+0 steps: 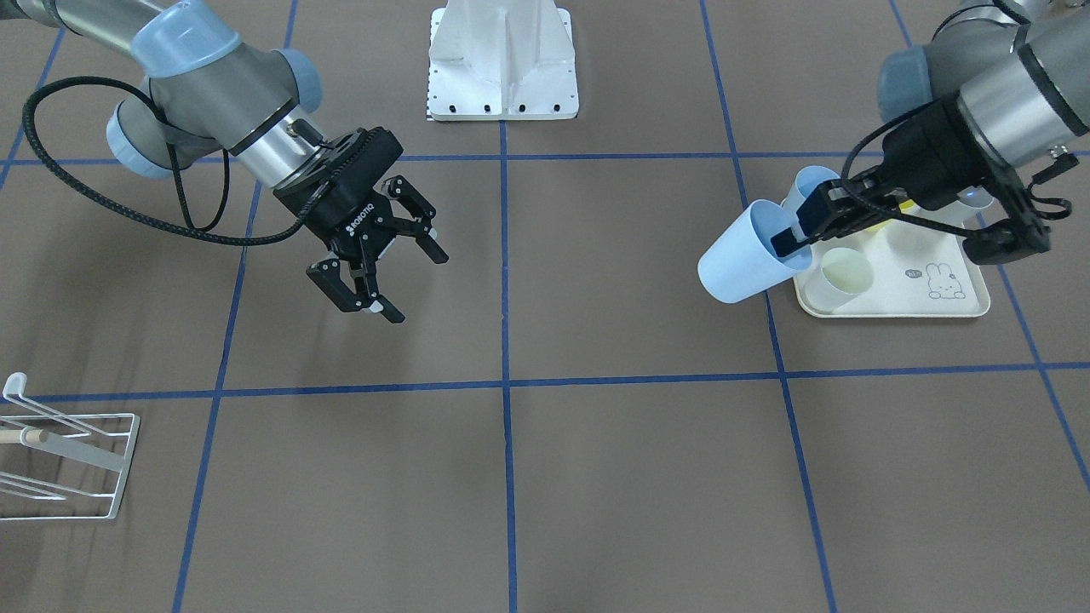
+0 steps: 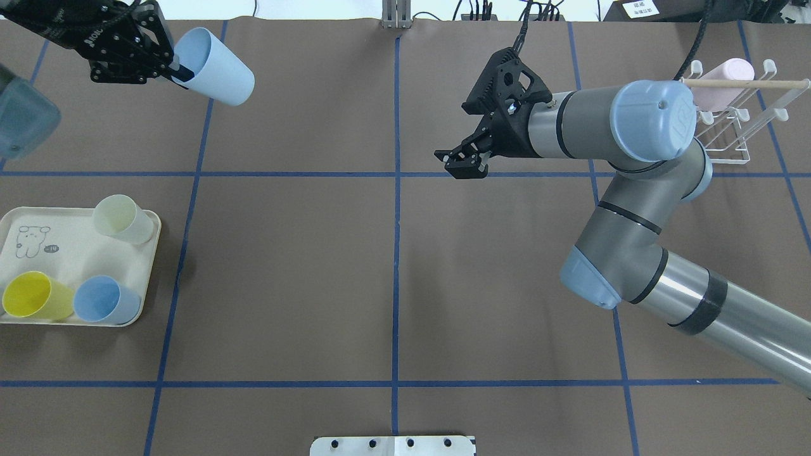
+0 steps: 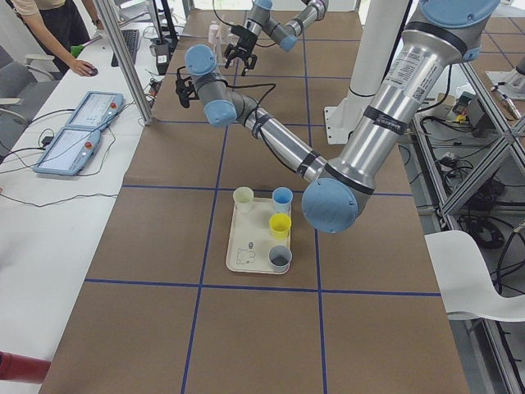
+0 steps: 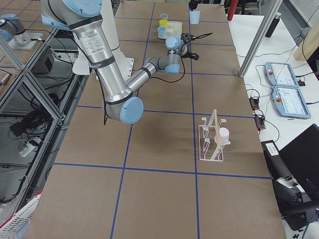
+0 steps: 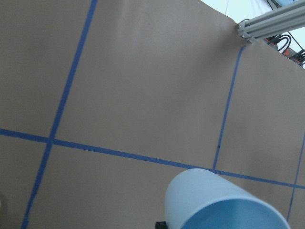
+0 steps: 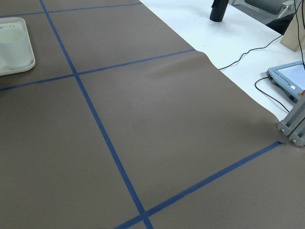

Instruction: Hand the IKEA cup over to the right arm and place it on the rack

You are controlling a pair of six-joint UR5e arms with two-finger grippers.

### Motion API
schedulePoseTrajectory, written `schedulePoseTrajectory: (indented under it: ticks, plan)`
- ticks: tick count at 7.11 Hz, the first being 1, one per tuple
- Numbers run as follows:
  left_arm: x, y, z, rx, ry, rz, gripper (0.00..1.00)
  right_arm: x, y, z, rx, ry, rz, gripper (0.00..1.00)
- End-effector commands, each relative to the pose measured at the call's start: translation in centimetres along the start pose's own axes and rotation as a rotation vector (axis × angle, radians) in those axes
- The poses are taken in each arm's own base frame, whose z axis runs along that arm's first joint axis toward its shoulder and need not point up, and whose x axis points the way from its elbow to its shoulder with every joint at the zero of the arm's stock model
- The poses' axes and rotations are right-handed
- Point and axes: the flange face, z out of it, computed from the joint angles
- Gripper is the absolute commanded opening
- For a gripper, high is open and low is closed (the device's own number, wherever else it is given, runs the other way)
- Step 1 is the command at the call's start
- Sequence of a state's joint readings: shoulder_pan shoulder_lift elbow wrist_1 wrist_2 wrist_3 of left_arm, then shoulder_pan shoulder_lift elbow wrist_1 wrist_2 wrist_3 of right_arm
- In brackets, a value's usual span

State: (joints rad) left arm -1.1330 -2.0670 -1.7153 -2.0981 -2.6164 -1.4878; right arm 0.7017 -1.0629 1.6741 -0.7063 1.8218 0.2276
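Note:
My left gripper (image 2: 177, 71) is shut on the rim of a pale-blue cup (image 2: 215, 63), one finger inside it, and holds it tilted above the table's far left. In the front view the gripper (image 1: 796, 243) holds the cup (image 1: 749, 264) just off the tray's edge. The cup's rim also shows in the left wrist view (image 5: 219, 205). My right gripper (image 2: 466, 161) is open and empty over the table's middle right; it also shows in the front view (image 1: 379, 272). The white wire rack (image 2: 728, 126) stands at the far right with a pink cup (image 2: 722, 82) on it.
A cream rabbit-print tray (image 2: 63, 253) at the left holds a pale-green cup (image 2: 120, 218), a yellow cup (image 2: 35, 296) and a blue cup (image 2: 104, 299). The white base plate (image 2: 393, 445) sits at the near middle edge. Blue tape lines cross the brown table.

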Motion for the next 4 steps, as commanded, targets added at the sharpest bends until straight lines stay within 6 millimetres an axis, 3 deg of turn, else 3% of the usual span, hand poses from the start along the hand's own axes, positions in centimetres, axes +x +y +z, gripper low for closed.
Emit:
schedulePoseTrajectory:
  ticks: [1,4]
  plan:
    - [2.6,2.3,2.1,-0.048,0.035,-0.037,0.0,-2.1,-0.9,0.4,0.124,0.001,-0.027,0.87]
    - [5.4,4.7,5.4,-0.078,0.049,-0.016,0.0,-7.6,-0.4,1.9,0.281,0.042,-0.027,0.92]
